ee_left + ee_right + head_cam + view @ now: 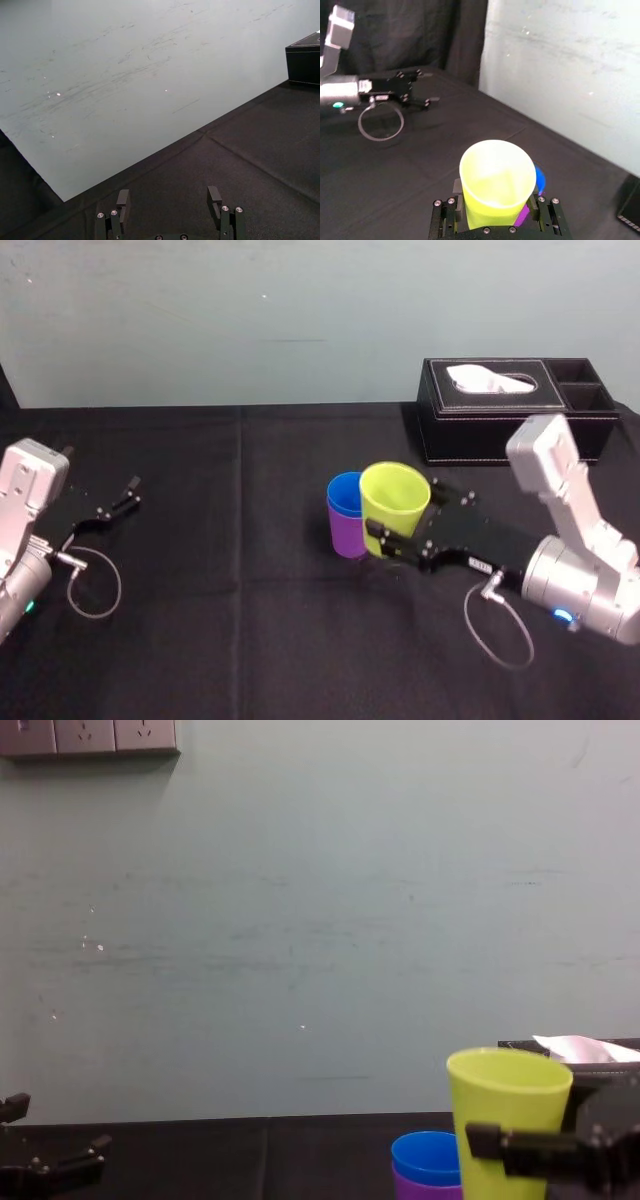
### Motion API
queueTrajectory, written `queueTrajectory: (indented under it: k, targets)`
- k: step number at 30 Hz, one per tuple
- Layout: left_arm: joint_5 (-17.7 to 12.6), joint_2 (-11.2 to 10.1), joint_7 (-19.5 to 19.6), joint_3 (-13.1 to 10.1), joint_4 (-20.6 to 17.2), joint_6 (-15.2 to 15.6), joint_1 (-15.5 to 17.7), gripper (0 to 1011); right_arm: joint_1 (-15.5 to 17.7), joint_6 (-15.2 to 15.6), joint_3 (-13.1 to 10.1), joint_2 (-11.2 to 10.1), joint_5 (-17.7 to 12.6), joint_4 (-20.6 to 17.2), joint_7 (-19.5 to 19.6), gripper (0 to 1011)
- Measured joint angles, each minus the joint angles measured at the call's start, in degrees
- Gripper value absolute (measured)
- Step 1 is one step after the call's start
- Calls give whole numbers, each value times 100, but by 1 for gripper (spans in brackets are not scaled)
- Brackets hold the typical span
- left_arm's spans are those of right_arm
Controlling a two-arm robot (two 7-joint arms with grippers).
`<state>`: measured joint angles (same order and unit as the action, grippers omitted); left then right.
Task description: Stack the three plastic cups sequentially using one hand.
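My right gripper [405, 515] is shut on the yellow-green cup [395, 500], one finger on each side of it. The right wrist view looks down into this upright cup [495, 182] between the gripper [495, 200] fingers. Just left of it stands the blue cup [345, 495], nested in the purple cup [348, 535]. From the chest view the yellow-green cup [505, 1120] has its rim above the blue cup [425, 1157] and the purple cup [425, 1187]. My left gripper [120, 502] rests open at the table's far left, nothing between its fingers [122, 202].
A black tissue box [515, 410] with a white tissue stands behind the right arm, near the back edge of the black tablecloth [240, 620]. A pale wall [300, 920] rises directly behind the table. A cable loop [95, 585] hangs by the left arm.
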<state>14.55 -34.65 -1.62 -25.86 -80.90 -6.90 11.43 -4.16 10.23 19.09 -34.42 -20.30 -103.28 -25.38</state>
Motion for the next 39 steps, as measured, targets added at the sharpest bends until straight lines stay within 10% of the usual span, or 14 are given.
queueTrajectory:
  k: [39]
  targets:
    - [0,0,0,0,0,0,0,1010,-1314,275,457,766,664,1063,145,735]
